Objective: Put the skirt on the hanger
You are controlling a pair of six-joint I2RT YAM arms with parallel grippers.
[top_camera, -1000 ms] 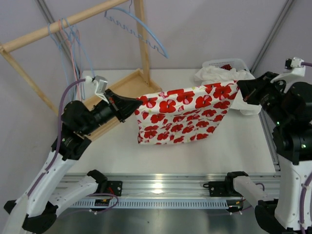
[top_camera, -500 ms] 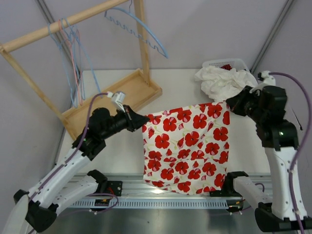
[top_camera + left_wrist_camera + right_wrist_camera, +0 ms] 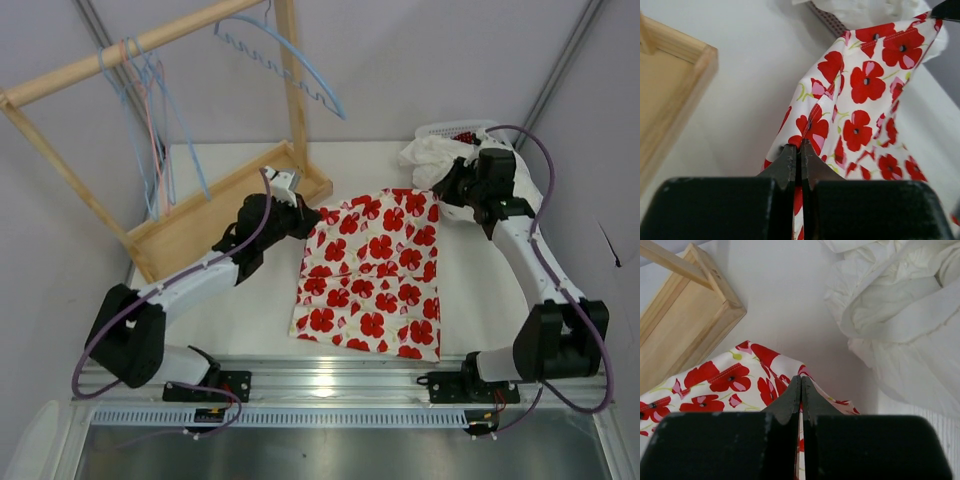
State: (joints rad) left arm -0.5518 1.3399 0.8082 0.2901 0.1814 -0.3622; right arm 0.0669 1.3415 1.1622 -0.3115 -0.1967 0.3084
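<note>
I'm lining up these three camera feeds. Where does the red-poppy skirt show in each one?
Top external: the skirt is held up by both grippers over the table's centre, right of the wooden rack base.
Left wrist: it fills the centre and right; the rack base is at left.
Right wrist: it sits lower left; the rack base is upper left.
Shared landmark: the wooden rack base.

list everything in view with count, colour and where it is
skirt: 1, white with red poppies, held up by both grippers over mid table
hangers: several, blue and pink, on the rack's rail
wooden rack: 1, light wood, far left
white clothes: 1 pile, white, far right
basket: 1, white, behind the pile
table: 1, white
left gripper: 1, black, shut on skirt's top left corner
right gripper: 1, black, shut on skirt's top right corner
</note>
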